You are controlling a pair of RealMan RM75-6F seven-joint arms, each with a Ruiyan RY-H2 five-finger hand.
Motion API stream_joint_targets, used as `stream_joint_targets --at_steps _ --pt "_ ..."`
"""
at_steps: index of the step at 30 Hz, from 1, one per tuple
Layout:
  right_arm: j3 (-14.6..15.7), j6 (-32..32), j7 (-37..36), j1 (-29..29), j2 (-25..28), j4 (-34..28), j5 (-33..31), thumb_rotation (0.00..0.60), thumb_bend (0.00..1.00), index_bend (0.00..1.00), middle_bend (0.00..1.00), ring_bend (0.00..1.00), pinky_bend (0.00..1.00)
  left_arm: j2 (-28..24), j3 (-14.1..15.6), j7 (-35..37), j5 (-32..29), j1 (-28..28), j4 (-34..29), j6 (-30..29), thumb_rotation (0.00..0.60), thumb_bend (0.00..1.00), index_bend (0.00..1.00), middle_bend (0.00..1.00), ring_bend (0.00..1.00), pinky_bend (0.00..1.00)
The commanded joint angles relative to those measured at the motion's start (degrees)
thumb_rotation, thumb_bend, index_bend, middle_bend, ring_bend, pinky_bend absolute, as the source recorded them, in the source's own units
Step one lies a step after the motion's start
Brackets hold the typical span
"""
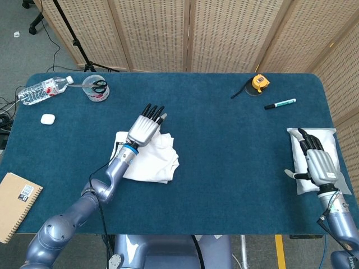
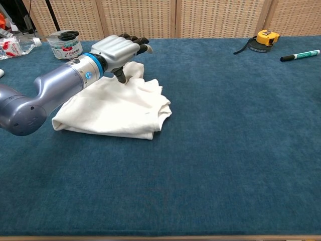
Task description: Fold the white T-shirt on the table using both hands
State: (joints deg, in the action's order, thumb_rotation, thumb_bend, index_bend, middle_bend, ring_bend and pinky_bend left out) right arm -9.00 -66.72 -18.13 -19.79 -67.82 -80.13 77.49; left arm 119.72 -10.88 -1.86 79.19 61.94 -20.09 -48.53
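Wicker folding screens behind, blue felt-covered table [image 1: 224,168] in front of them.

White T-shirt [image 1: 151,159] lies bunched and partly folded on the table's left half, right under the left robot hand [image 1: 145,128]. Left robot hand sits palm-down over the shirt's far edge; dark fingers [image 2: 136,39] stretched forward past the cloth. Chest view shows the thumb dipping down to the fabric. Can't tell if it actually pinches cloth or just touches it. The bulk of the shirt lies nearer the robot than this hand, beside its forearm.

Right robot hand [image 1: 318,162] is well apart from the shirt, at the table's far right edge, hovering palm-down over a white plastic bag [image 1: 331,140], fingers straight and loosely apart, holding nothing.

Smaller stuff:
- notebook [image 1: 14,204] at the near-left corner, well behind the left robot hand
- water bottle [image 1: 42,89] and a clear tub with scissors [image 1: 96,87] far-left of it
- tape measure [image 1: 258,83] and green marker [image 1: 280,103] far side, between the two robot hands
- small white case [image 1: 47,119] left of the left robot hand
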Motion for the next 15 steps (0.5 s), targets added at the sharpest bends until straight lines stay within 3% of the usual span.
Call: stream_joint_targets --at_steps 1,9,12,15 --pt "-0.02 0.11 -0.1 -0.04 -0.02 0.12 -0.04 0.6 0.14 0.0 0.0 0.0 0.0 2.77 -0.33 1.33 -0.04 2.08 4.06 1.9 0.6 0.36 0.0 0.0 0.0 0.0" --pt "-0.08 -0.21 -0.14 0.1 0.09 -0.07 0.09 0.6 0.14 0.0 0.0 0.0 0.0 4.27 -1.51 2.91 -1.13 3.17 7.1 1.75 0.6 0.3 0.0 0.0 0.0 0.0" --pt "-0.02 -0.63 -0.1 0.2 0.26 -0.46 0.52 0.6 0.14 0.0 0.0 0.0 0.0 2.39 -3.08 6.21 -2.08 2.59 6.08 -2.98 0.6 0.2 0.0 0.0 0.0 0.0" --pt "0.08 -0.99 0.03 0.3 0.32 -0.77 0.89 0.6 0.14 0.0 0.0 0.0 0.0 -0.2 -3.6 7.68 -2.36 1.46 3.65 -5.73 0.6 0.04 0.0 0.0 0.0 0.0"
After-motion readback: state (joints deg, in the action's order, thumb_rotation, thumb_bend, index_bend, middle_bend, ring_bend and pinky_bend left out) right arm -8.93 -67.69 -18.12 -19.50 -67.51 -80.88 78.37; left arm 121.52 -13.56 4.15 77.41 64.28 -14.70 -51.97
